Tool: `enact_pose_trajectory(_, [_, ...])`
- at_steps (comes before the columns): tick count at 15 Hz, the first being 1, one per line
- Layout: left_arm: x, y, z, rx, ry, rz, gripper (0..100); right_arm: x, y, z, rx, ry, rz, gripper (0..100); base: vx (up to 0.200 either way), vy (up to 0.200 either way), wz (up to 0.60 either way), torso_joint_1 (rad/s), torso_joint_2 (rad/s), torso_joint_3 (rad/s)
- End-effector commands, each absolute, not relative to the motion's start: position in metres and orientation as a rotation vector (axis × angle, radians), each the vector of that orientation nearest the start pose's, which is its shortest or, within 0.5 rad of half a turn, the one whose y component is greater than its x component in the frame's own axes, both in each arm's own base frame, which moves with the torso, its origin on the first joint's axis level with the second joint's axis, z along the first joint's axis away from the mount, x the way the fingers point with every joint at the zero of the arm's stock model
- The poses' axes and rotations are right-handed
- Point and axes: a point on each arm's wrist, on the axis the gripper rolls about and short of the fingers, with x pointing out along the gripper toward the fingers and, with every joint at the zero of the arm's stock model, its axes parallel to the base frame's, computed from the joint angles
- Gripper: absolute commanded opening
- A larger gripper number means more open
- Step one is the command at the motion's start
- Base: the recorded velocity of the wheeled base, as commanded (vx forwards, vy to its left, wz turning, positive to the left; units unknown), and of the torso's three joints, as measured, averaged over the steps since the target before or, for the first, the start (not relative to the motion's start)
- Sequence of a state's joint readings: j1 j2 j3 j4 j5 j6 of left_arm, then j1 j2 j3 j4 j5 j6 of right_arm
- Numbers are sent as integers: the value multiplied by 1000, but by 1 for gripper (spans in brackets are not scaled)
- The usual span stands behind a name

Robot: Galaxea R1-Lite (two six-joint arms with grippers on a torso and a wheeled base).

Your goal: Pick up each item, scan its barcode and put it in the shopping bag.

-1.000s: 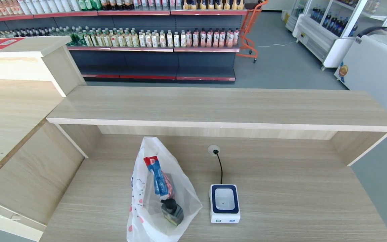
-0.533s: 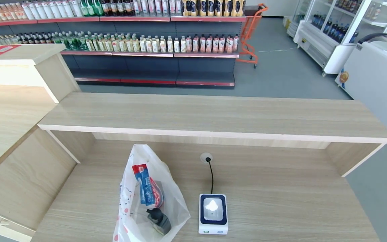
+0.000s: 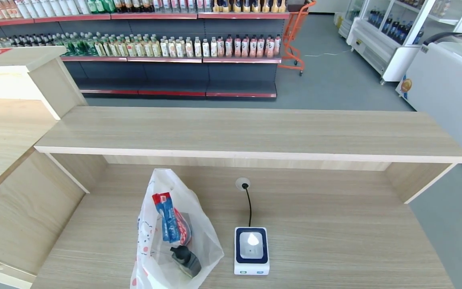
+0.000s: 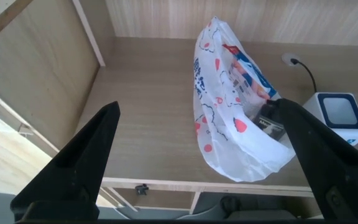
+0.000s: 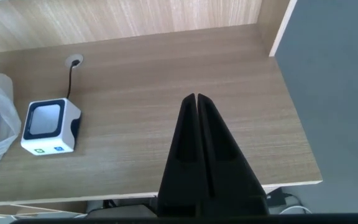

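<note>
The bag (image 3: 146, 241) sits slumped on the counter (image 3: 335, 241), left of the scanner (image 3: 251, 251) and just beside it. Its long axis runs away from the robot, and its narrow end points toward the raised ledge (image 3: 255, 132). Inside, a red-and-blue pack (image 3: 169, 218) leans lengthwise along that axis with its red end farthest away. A dark bottle (image 3: 187, 261) lies nearer, its black cap pointing away and slightly left. The scanner's window glows, and its cable (image 3: 248, 206) runs straight back to a hole (image 3: 242, 184) in the counter. The left gripper (image 4: 197, 107) hangs above the bag with its fingers spread wide. The right gripper (image 5: 196, 98) hangs over bare counter right of the scanner, its fingers pressed together on nothing.
</note>
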State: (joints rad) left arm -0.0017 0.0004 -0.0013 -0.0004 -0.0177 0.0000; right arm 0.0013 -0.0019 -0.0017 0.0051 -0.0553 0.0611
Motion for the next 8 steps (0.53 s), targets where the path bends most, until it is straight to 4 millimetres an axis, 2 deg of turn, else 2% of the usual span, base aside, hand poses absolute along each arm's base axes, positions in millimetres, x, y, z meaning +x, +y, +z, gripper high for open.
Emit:
enact_pose_trajectory(1, [-23,0,76,2,-2,-18,100,-23,-1,75,61,3,-52,0,0,0,0,0,0,0])
enact_pose_trajectory(8, [-23,0,76,2,-2,-18,100,-23,-1,75,61,3,-51,0,0,0,0,0,0,0])
